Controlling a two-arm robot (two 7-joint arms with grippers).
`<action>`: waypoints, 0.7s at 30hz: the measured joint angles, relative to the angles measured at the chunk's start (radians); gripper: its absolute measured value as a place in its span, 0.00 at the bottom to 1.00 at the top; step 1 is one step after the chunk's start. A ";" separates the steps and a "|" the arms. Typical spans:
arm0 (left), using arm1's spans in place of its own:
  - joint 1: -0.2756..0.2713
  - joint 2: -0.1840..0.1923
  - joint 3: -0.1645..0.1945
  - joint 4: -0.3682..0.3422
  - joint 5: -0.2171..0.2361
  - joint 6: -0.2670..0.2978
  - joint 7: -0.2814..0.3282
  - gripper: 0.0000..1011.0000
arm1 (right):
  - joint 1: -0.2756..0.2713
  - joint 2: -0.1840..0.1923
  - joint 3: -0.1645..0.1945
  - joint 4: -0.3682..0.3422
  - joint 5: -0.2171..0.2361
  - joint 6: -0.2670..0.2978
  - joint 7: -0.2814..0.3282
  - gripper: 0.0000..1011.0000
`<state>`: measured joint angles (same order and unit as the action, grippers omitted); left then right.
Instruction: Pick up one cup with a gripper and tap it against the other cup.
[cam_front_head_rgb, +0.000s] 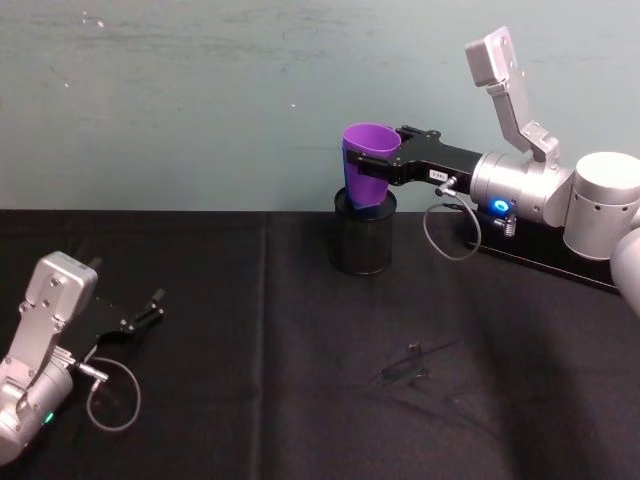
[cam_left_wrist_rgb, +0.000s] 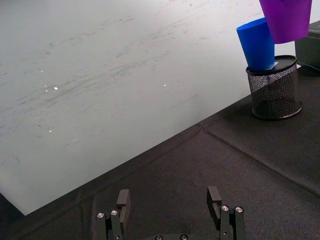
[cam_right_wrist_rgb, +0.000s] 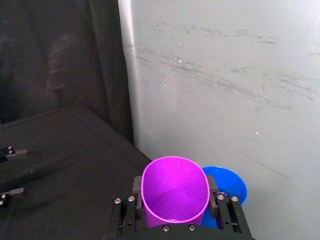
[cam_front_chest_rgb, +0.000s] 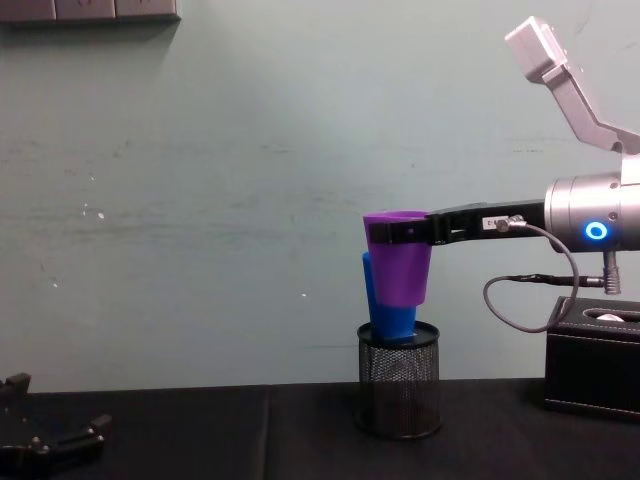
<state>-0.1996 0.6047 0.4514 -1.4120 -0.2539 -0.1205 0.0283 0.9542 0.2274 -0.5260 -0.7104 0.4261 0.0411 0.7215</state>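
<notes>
My right gripper (cam_front_head_rgb: 362, 166) is shut on the purple cup (cam_front_head_rgb: 371, 158), holding it upright in the air above the black mesh pen holder (cam_front_head_rgb: 362, 242) at the back of the table. The blue cup (cam_left_wrist_rgb: 256, 44) stands on top of that upturned mesh holder (cam_left_wrist_rgb: 275, 87). The purple cup (cam_left_wrist_rgb: 286, 19) hangs close against the blue cup's upper side; I cannot tell whether they touch. From the right wrist, the purple cup (cam_right_wrist_rgb: 175, 189) sits between the fingers (cam_right_wrist_rgb: 137, 186), with the blue cup (cam_right_wrist_rgb: 227, 184) just behind it. My left gripper (cam_front_head_rgb: 150, 306) rests open on the near left of the table.
The table is covered with black cloth (cam_front_head_rgb: 300, 400). A black box (cam_front_chest_rgb: 595, 365) stands at the back right, under my right arm. A small black piece (cam_front_head_rgb: 405, 370) lies on the cloth in the middle. A pale wall (cam_front_head_rgb: 200, 100) runs close behind the holder.
</notes>
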 joint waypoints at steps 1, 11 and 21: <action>0.000 0.000 0.000 0.000 0.000 0.000 0.000 0.99 | 0.000 0.000 0.000 0.000 0.000 0.000 0.000 0.72; 0.000 0.000 0.000 0.000 0.000 0.000 0.000 0.99 | 0.009 -0.014 0.014 0.023 -0.015 -0.004 0.004 0.72; 0.000 0.000 0.000 0.000 0.000 0.000 0.000 0.99 | 0.013 -0.024 0.024 0.037 -0.030 -0.003 0.002 0.72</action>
<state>-0.1995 0.6047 0.4514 -1.4120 -0.2539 -0.1206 0.0283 0.9673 0.2039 -0.5018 -0.6739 0.3965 0.0379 0.7234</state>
